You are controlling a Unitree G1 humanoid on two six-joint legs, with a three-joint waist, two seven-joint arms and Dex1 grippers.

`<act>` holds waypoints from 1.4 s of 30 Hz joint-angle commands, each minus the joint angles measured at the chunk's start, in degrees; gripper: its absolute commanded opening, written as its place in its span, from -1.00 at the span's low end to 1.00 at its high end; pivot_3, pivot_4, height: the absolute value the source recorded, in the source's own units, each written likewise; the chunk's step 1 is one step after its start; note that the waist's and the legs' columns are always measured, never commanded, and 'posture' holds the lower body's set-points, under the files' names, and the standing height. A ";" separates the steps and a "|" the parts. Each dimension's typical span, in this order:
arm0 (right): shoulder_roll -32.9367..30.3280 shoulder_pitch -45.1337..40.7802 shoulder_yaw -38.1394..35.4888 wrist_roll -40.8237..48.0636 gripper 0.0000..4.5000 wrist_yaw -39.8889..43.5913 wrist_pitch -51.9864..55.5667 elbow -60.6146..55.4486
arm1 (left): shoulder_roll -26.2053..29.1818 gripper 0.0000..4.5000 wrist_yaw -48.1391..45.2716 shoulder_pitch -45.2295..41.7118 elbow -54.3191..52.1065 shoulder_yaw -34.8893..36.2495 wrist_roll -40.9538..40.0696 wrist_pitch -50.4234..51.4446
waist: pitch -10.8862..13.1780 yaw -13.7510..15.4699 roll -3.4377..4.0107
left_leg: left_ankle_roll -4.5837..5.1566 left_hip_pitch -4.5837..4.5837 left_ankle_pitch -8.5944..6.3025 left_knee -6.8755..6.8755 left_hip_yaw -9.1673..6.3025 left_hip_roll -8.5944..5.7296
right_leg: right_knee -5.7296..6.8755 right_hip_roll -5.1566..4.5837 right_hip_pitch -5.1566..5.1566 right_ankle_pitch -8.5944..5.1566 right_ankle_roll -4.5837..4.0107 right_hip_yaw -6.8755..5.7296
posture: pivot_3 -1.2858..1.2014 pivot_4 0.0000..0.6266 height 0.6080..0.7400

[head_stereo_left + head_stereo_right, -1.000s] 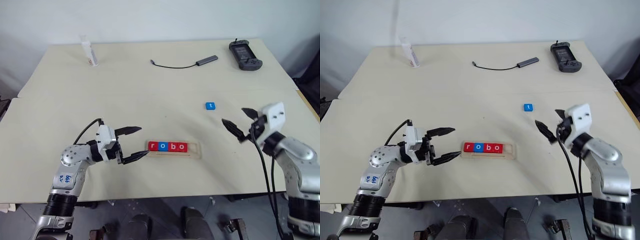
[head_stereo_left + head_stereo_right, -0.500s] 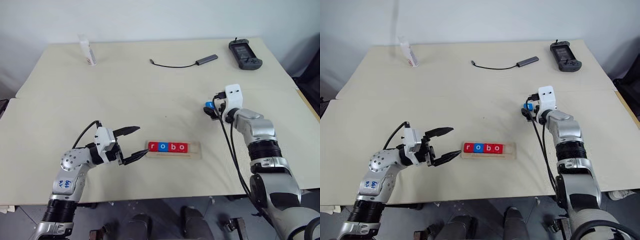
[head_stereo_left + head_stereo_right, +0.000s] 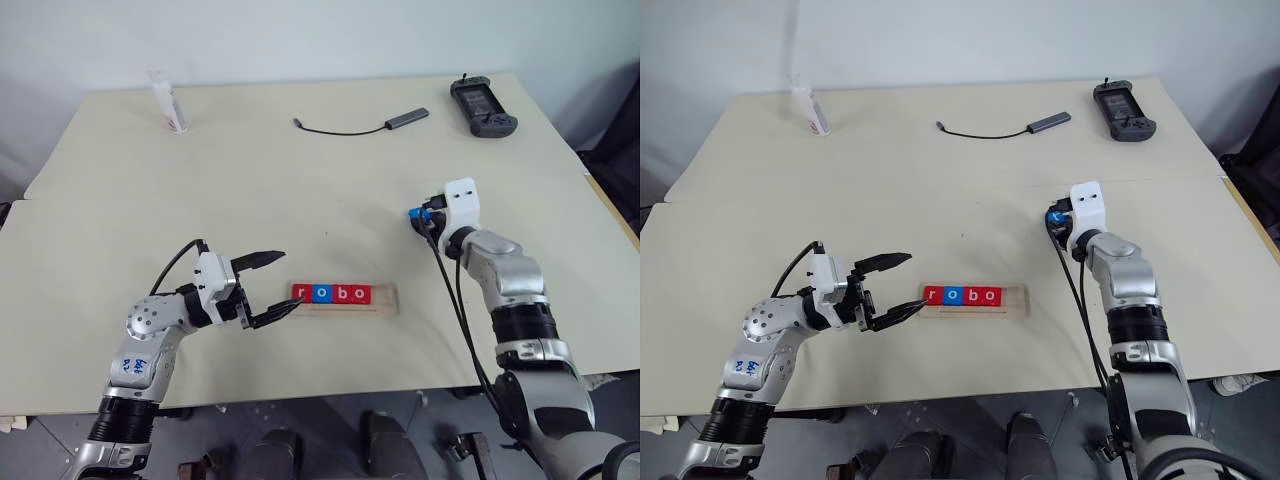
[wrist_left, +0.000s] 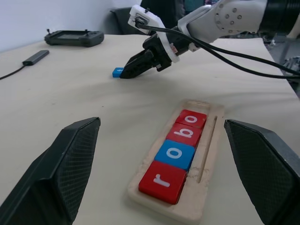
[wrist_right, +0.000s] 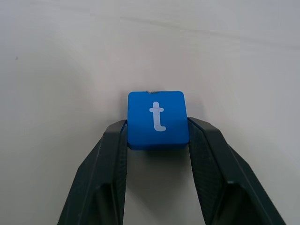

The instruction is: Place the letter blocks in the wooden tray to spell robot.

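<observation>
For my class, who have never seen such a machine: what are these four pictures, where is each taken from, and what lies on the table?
It is a two-armed robot. Two pictures look down from its head over a table; the other two look along each arm's own fingers.

In the tray four blocks read "robo". The blue t block lies apart on the table, and the right gripper has its fingers against both sides of it. The left gripper is open beside the tray, holding nothing.

At the far edge lie a bottle, a cable and a handheld controller.
</observation>
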 commanded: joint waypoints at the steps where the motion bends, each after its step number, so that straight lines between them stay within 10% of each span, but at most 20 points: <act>1: -3.16 7.61 -3.39 4.32 -0.35 0.64 11.83 -22.25 | -0.50 1.00 -0.64 -1.04 -0.50 0.09 -0.56 -0.48 | 0.00 0.33 0.01 | 0.00 -0.01 0.00 -0.02 -0.05 0.00 | 0.00 0.00 -0.01 0.00 0.00 -0.02 | 0.03 -0.52 1.00; 8: -1.61 27.33 -10.53 9.41 -0.35 -4.23 34.49 -55.90 | -0.45 1.00 -3.44 -1.29 1.25 -0.27 -1.01 -0.04 | -0.01 0.68 0.03 | -0.02 -0.02 -0.03 -0.02 -0.02 0.03 | -0.04 0.04 0.00 0.00 -0.01 0.05 | 0.03 -0.52 1.00; 14: 6.02 34.18 -11.39 9.18 -0.35 -9.23 37.75 -62.24 | -0.68 1.00 -4.77 -2.93 2.86 -0.34 -0.93 0.41 | -0.02 1.42 0.02 | -0.02 0.09 -0.03 0.05 0.09 0.01 | -0.08 0.04 0.01 0.00 0.00 0.17 | 0.03 -0.52 1.00; 23: -1.37 32.16 -13.66 12.76 0.94 -2.40 36.29 -58.13 | -1.05 1.00 -4.72 -3.40 3.05 0.00 -0.54 -0.30 | -0.01 1.56 0.02 | 0.00 0.07 -0.03 0.03 0.07 -0.05 | -0.10 0.01 0.01 0.00 0.00 0.14 | 0.03 -0.52 1.00; 32: -30.97 35.38 -8.81 11.16 0.98 36.26 -3.23 -38.07 | -0.11 1.00 -4.80 -1.91 1.65 0.98 -0.71 -0.51 | 0.01 1.57 0.01 | 0.04 0.08 -0.05 0.02 0.15 0.02 | -0.23 0.04 0.07 0.00 0.01 0.10 | 0.03 -0.52 1.00; 42: -32.29 19.04 4.57 2.80 0.98 52.46 -30.07 -7.51 | 2.11 1.00 -6.56 0.16 -2.58 0.70 -1.55 0.78 | 0.03 1.48 -0.03 | 0.03 0.12 -0.05 0.04 0.28 0.07 | -0.28 0.02 0.05 0.02 0.05 0.13 | 0.03 -0.52 1.00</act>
